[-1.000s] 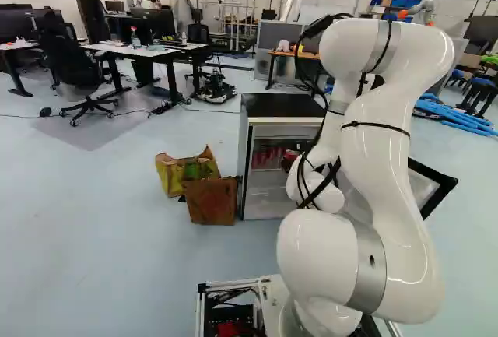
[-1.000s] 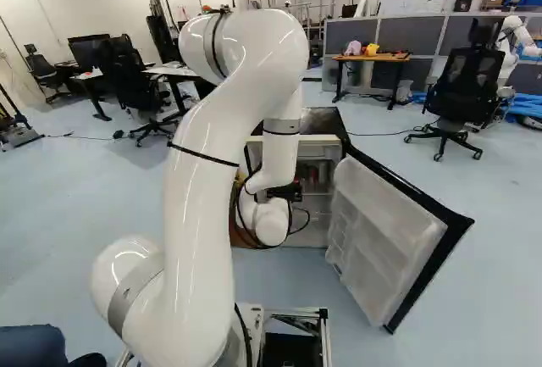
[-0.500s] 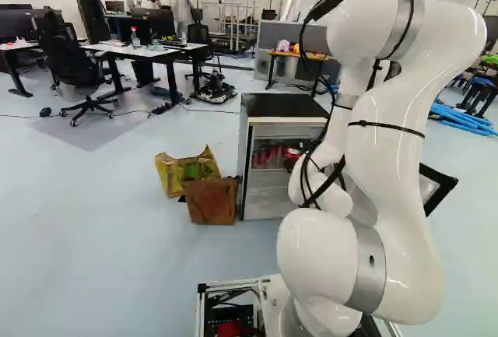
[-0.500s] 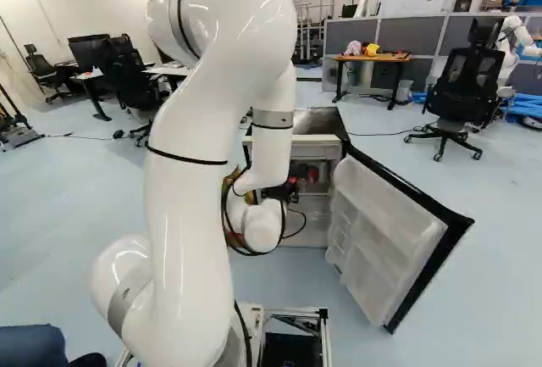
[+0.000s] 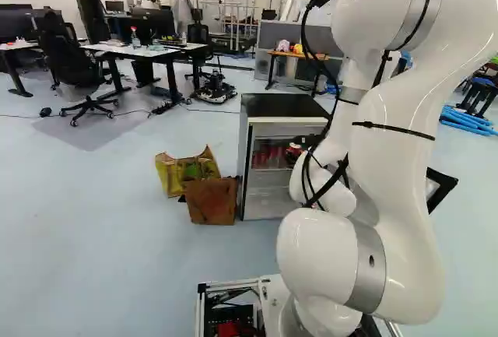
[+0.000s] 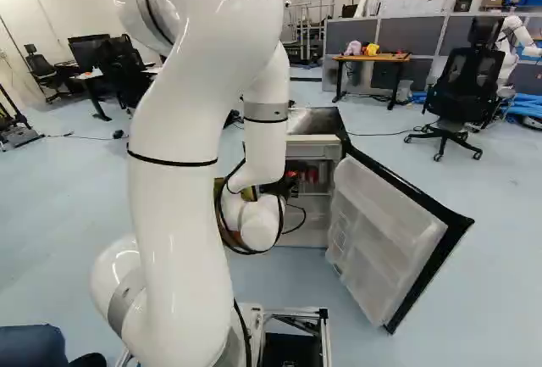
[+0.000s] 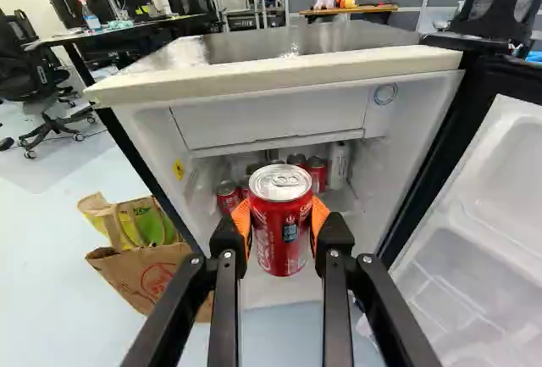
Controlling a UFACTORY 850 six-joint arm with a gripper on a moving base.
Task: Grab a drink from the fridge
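Left base view first: my arm [image 5: 401, 189] reaches over to the front of a small fridge [image 5: 284, 107] that stands on the floor with its dark top showing, and the claw [image 5: 299, 148] is down by the opening, partly hidden behind the wrist. From the wrist view I get the clear answer: the claw [image 7: 282, 223] is pinching a red drink can [image 7: 281, 233], one orange pad [image 7: 242, 219] against each side, the can upright with its silver lid up. It sits in front of the fridge's opening, lower than the pale front edge of the top; I can't tell whether it is wholly clear of the compartment. Past it, more red cans [image 7: 227, 197] stand inside, with a white can [image 7: 338, 165] beside them. The fridge door [image 6: 394, 231] hangs wide open in my right base view, its pale shelved inner side showing. Next to the fridge, on the side away from the door, I see a brown paper bag [image 5: 211, 201] and a yellow-green bag [image 5: 187, 172] close together on the floor. Farther back, a wooden tabletop [image 6: 389, 58] carries a small yellow item [image 6: 372, 49], and an office chair [image 6: 464, 83] stands well to its right.
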